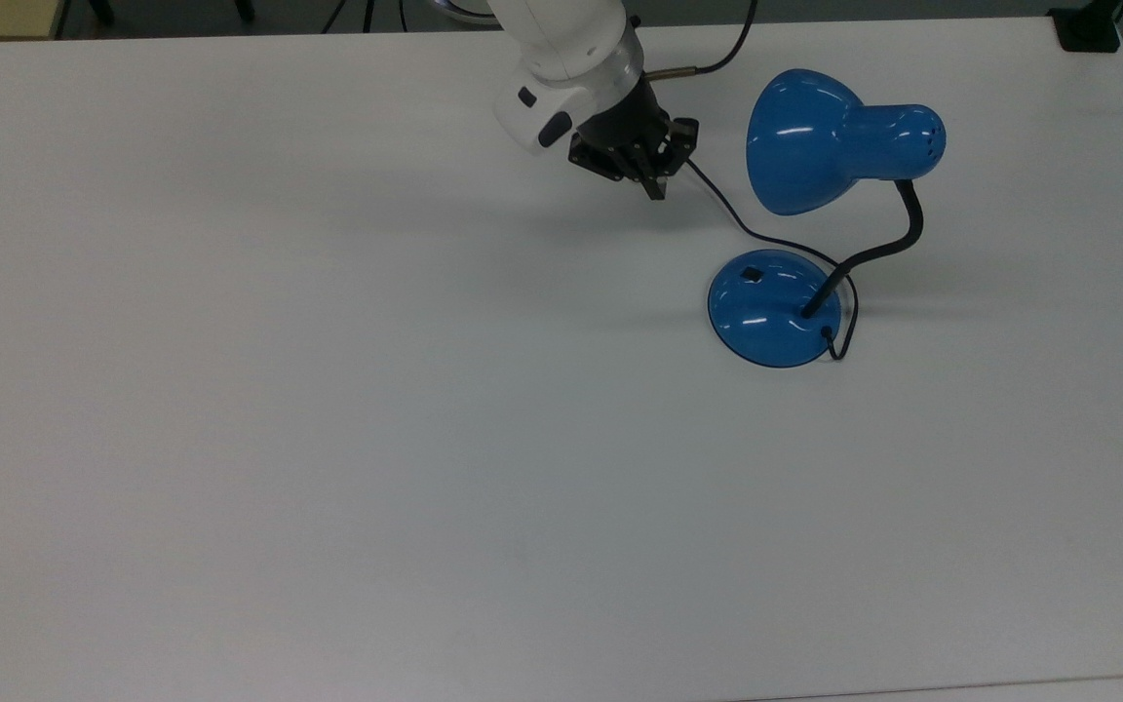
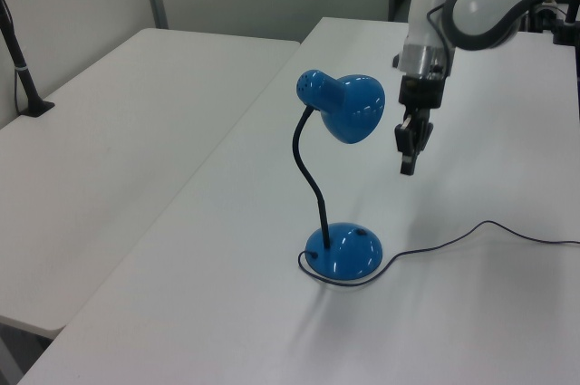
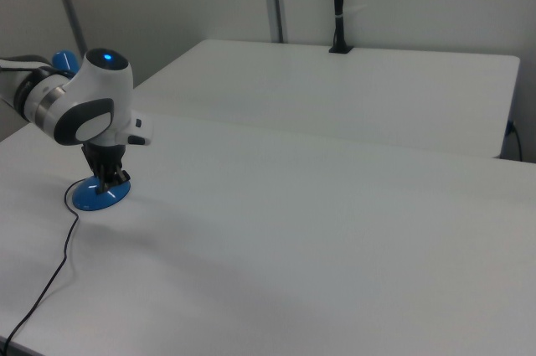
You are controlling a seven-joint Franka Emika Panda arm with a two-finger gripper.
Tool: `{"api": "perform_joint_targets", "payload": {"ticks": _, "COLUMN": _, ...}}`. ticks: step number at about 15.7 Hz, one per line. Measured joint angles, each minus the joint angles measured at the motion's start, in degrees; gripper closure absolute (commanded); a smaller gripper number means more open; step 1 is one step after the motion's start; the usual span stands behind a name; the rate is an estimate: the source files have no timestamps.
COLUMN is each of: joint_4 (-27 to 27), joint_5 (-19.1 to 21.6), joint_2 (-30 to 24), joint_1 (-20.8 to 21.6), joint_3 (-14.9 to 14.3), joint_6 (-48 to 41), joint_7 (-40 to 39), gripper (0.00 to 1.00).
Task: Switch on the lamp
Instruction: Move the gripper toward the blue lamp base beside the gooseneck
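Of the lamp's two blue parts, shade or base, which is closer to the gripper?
The shade: the gripper hangs beside it in the top view, while the base with the black switch sits farther off on the table.

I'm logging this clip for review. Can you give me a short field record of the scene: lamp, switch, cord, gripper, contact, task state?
lamp: blue desk lamp, upright on the white table
base: round blue dome, black gooseneck rising from it
switch: small black switch on the base
cord: black cord trailing across the table
gripper: gripper above the table, at the top view's left of the shade, fingers pointing down and close together
contact: none with the lamp
task state: switch not yet pressed
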Motion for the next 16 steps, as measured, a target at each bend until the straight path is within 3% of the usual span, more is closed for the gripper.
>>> {"api": "perform_joint_targets", "payload": {"ticks": 6, "joint_4": 0.0, "joint_5": 2.3, "joint_2": 4.6, "joint_1": 4.5, "joint_3": 0.4, "joint_6": 9.8, "joint_7": 4.8, "gripper": 1.0}}
{"api": "perform_joint_targets", "payload": {"ticks": 16, "joint_4": 0.7, "joint_5": 7.0, "joint_2": 7.6, "joint_1": 6.9, "joint_3": 1.2, "joint_6": 16.7, "joint_7": 5.3, "gripper": 1.0}}
